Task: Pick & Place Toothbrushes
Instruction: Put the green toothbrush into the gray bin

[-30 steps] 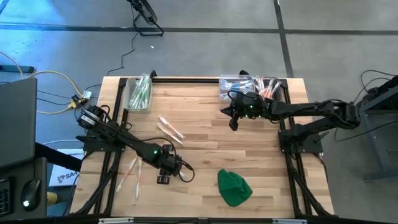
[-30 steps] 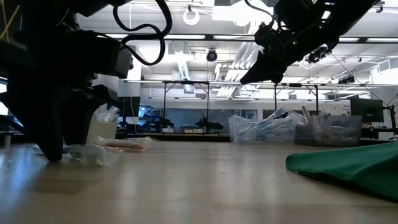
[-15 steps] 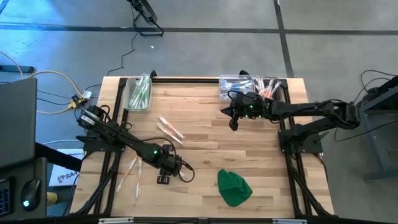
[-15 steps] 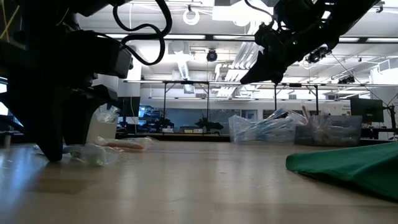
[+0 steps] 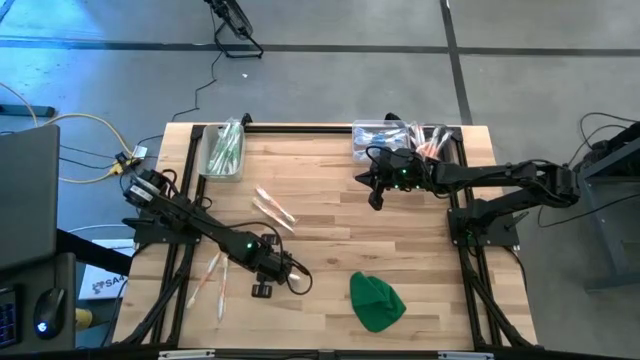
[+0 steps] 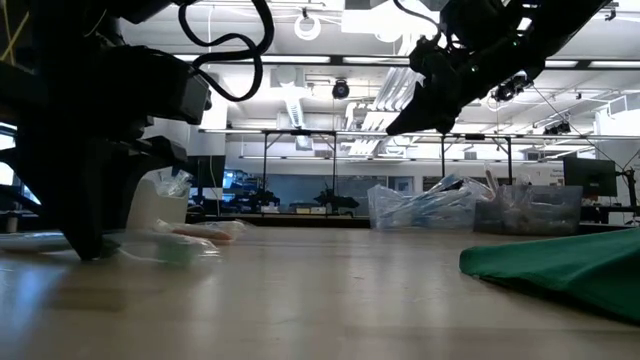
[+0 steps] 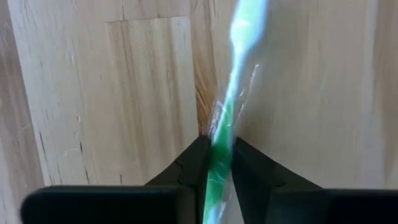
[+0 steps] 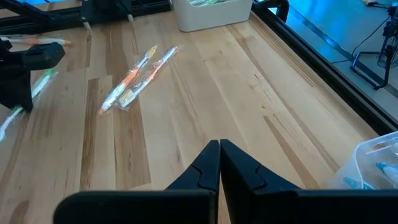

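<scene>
My left gripper [image 5: 262, 290] stands near the table's front left, pointing steeply down, shut on a green toothbrush [image 7: 239, 56] in a clear wrapper. The brush lies low along the table in the low view [image 6: 165, 247]. Two pale toothbrushes [image 5: 215, 278] lie flat on the wood to its left, and two orange ones [image 5: 272, 208] lie farther back. My right gripper [image 5: 375, 202] hangs shut and with nothing in it above the far middle of the table [image 8: 219, 148]. My left gripper pinches the green handle [image 7: 221, 134] of the toothbrush, wrapper included, between its two fingertips. The fingers come from above, slanting steeply down, and lie across the brush. The brush runs on past the fingertips along the wood; whether it rests on the table or hangs just above it, I cannot tell.
A pale grey bin [image 5: 222, 150] with green toothbrushes stands at the far left. Two more bins, one with blue toothbrushes and one with orange ones, stand at the far right, behind my right gripper. A green cloth lump [image 5: 377, 301] lies near the front right. Bare wood lies in the middle.
My left gripper has shut on the green toothbrush without moving from its place. The brush has shifted a little on the table and now shows longer in the low view.
</scene>
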Controlling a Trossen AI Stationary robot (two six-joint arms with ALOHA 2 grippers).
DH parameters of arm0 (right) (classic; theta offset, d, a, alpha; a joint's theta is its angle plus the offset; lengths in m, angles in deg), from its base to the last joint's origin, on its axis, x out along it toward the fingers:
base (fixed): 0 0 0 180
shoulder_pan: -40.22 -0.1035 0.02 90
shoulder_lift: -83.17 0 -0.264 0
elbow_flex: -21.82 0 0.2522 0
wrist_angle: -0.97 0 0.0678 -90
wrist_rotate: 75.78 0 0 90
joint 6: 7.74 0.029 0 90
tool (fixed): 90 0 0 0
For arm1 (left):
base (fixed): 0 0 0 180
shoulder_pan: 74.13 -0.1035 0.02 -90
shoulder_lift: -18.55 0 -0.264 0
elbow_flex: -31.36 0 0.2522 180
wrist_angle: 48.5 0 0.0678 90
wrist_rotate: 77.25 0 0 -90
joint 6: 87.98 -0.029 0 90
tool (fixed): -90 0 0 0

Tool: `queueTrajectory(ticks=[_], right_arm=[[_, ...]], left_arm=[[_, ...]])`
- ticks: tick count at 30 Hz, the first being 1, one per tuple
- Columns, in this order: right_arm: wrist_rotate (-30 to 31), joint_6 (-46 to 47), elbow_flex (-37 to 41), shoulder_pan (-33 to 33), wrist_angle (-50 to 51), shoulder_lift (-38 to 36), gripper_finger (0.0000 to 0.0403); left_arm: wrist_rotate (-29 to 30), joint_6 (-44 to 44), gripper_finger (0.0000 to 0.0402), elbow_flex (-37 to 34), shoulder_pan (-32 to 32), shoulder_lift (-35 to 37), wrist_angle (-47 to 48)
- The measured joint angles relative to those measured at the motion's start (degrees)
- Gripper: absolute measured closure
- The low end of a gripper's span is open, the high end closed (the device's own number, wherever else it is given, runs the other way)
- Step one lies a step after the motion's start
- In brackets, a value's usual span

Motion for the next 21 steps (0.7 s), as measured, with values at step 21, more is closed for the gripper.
queueTrajectory(ticks=[21], right_arm=[[-0.2,-0.2,0.0,0.0,0.0,0.0,0.0399]], left_arm=[[1.5,0.7,0.036,3.6,-0.1,-0.5,4.0]])
